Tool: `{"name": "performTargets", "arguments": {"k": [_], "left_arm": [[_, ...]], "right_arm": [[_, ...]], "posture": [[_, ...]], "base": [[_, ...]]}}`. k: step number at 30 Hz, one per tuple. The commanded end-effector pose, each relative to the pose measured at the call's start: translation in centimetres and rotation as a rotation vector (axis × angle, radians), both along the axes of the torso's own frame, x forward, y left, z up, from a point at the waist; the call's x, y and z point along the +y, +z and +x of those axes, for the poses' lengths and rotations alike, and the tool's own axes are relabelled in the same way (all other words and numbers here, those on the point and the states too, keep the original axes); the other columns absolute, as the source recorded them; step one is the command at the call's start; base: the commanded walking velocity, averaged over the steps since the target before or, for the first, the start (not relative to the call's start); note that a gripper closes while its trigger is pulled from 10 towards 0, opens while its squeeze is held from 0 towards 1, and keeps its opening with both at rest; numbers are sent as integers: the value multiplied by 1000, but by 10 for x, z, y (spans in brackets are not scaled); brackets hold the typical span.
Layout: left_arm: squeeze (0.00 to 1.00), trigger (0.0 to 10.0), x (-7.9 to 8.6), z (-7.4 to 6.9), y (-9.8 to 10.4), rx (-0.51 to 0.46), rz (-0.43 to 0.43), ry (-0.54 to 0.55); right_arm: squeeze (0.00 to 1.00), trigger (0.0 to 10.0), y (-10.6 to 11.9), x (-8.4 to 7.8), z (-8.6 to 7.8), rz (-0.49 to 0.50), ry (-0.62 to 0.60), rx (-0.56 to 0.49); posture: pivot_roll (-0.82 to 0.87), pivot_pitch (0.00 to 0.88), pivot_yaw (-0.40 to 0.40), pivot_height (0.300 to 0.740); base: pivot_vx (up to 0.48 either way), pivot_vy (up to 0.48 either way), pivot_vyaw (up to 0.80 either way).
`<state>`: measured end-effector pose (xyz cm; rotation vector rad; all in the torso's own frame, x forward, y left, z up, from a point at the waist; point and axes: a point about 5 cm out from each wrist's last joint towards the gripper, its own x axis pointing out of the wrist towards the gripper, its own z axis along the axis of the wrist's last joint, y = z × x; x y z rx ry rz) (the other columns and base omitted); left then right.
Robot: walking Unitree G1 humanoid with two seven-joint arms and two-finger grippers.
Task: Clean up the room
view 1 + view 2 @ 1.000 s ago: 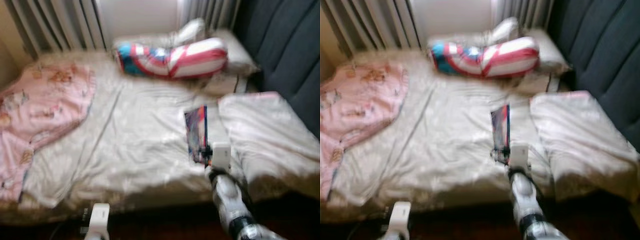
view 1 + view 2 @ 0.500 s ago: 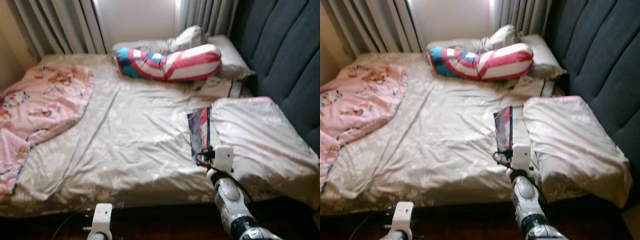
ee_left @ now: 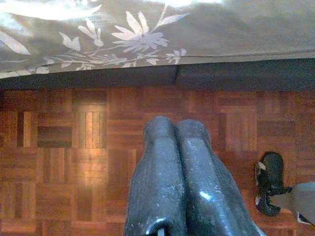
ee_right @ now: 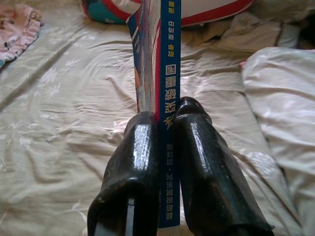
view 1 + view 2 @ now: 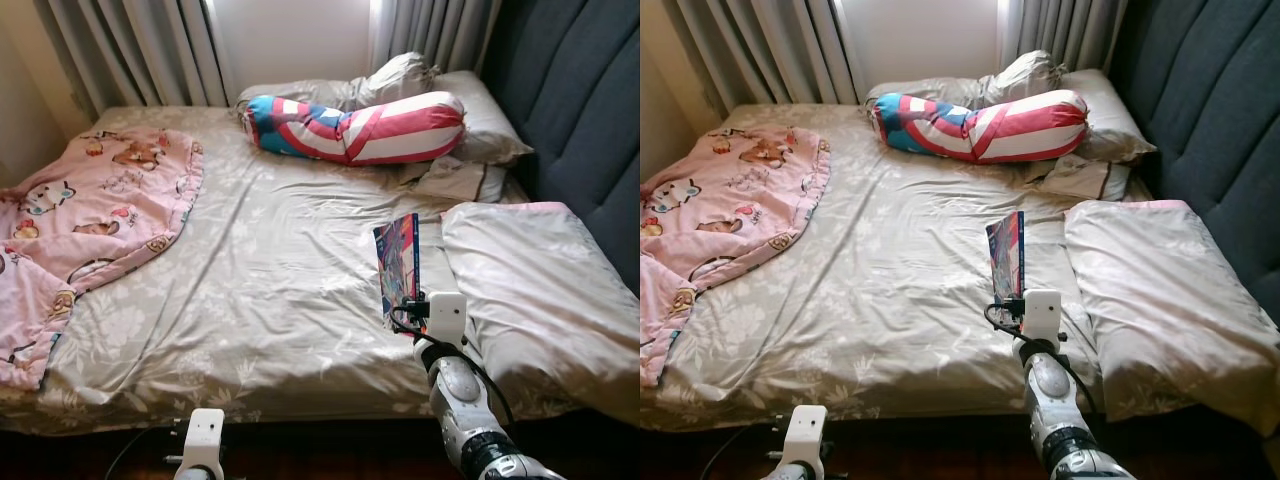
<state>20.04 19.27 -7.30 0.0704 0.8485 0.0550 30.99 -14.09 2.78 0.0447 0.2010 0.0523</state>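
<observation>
right gripper point(image 4: 165, 123) clamps a thin book point(image 5: 398, 262) by its lower edge, upright above the bed point(image 5: 270, 290) beside a pillow point(image 5: 530, 280) | left gripper point(image 3: 176, 130) pressed together, idle over floor | risk: narrow pinch, book may pivot or slip

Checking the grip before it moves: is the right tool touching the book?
Touching. In the right wrist view, the right tool has both black fingers pressed against the book, clamping it upright.

Book point(image 5: 397, 262) upright over bed point(image 5: 260, 260)
</observation>
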Motion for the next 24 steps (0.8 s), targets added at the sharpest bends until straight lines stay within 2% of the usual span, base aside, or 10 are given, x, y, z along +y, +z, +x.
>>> {"name": "performTargets", "arguments": {"k": [1,20,24], "left_arm": [[0,10000,2,-4,-2,25,2,3],[0,10000,-1,-4,-3,22,-2,1],[0,10000,0,-3,-2,23,0,-2]], "right_arm": [[0,10000,12,1,8,3,2,-60],[0,10000,13,2,8,4,10,-60],[0,10000,12,5,7,3,23,-63]], "posture": [[-58,37,-13,740],[-59,45,-12,740],[-59,48,-11,740]], "base": [[311,0,0],[311,0,0],[0,0,0]]}}
